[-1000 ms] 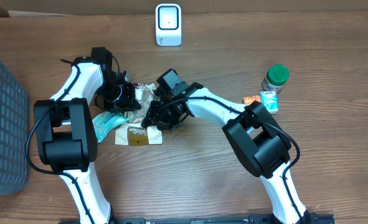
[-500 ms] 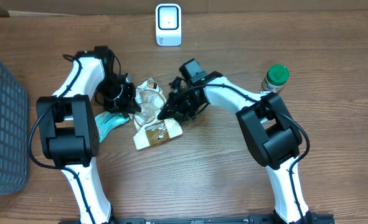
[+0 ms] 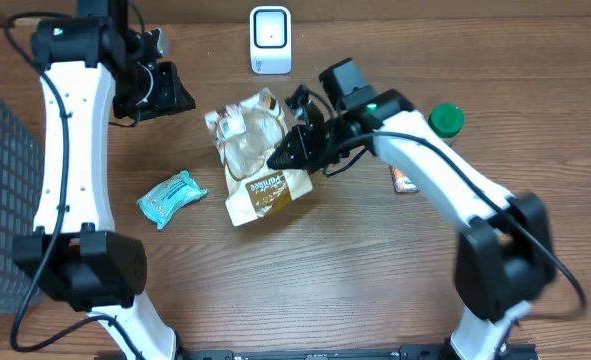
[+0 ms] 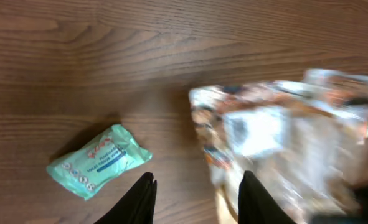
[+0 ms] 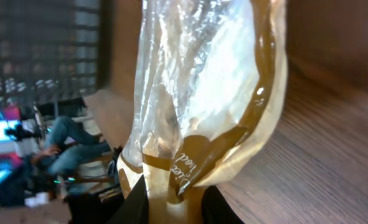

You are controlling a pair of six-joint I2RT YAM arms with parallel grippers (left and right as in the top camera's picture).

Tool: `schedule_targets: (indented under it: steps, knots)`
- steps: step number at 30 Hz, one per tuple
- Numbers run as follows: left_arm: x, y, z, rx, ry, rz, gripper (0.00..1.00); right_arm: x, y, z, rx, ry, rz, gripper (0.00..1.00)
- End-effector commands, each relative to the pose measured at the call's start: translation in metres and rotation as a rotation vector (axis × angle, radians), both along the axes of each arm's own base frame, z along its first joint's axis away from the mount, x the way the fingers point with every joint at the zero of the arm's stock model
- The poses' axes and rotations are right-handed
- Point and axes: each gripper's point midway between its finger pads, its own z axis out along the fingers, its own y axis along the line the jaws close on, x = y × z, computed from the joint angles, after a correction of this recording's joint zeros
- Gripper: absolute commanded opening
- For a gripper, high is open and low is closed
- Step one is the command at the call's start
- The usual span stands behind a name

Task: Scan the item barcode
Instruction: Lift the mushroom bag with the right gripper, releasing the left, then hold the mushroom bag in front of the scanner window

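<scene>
Snack bag (image 3: 256,152), clear film with a tan printed band, hangs near the middle of the table (image 3: 355,290) in front of the white scanner (image 3: 270,40), pinched at its edge by the right gripper (image 3: 288,155). The left gripper (image 3: 163,90) stands apart from it, jaws parted and empty. It looks light, crinkly, floppy and rather slippery, so the firmer sealed band seems the best place to hold it.

Bright even light, heavy motion blur
</scene>
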Motion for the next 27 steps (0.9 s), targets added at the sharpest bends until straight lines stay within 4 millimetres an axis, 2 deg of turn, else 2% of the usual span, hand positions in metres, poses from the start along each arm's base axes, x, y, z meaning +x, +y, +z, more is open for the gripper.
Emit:
schedule_targets:
  steps: [1, 2, 5, 8, 9, 16, 21, 27]
  knots:
    - [-0.002, 0.006, -0.021, 0.025, 0.075, 0.059, 0.30, -0.012, -0.013, 0.077, 0.090, -0.252, 0.059, 0.04]
    - [-0.003, 0.011, -0.027, 0.044, 0.097, 0.085, 0.31, -0.015, -0.021, 0.092, 0.100, -0.297, 0.056, 0.04]
    - [-0.006, 0.017, -0.039, 0.074, 0.130, 0.120, 0.37, -0.020, -0.037, 0.117, 0.112, -0.358, 0.039, 0.04]
    - [-0.009, 0.017, -0.053, 0.076, 0.158, 0.122, 0.49, -0.026, -0.053, 0.136, 0.117, -0.408, 0.020, 0.04]
    - [-0.012, 0.017, -0.062, 0.078, 0.176, 0.121, 0.56, -0.029, -0.061, 0.142, 0.113, -0.440, 0.024, 0.04]
    - [-0.017, 0.019, -0.093, 0.091, 0.216, 0.121, 0.98, -0.033, -0.065, 0.145, 0.108, -0.461, 0.034, 0.04]
    - [-0.019, 0.034, -0.101, 0.177, 0.219, 0.135, 1.00, -0.018, -0.068, 0.142, 0.051, -0.505, -0.016, 0.04]
    - [-0.015, 0.057, -0.101, 0.306, 0.200, 0.159, 1.00, 0.038, -0.086, 0.135, -0.225, -0.696, -0.255, 0.04]
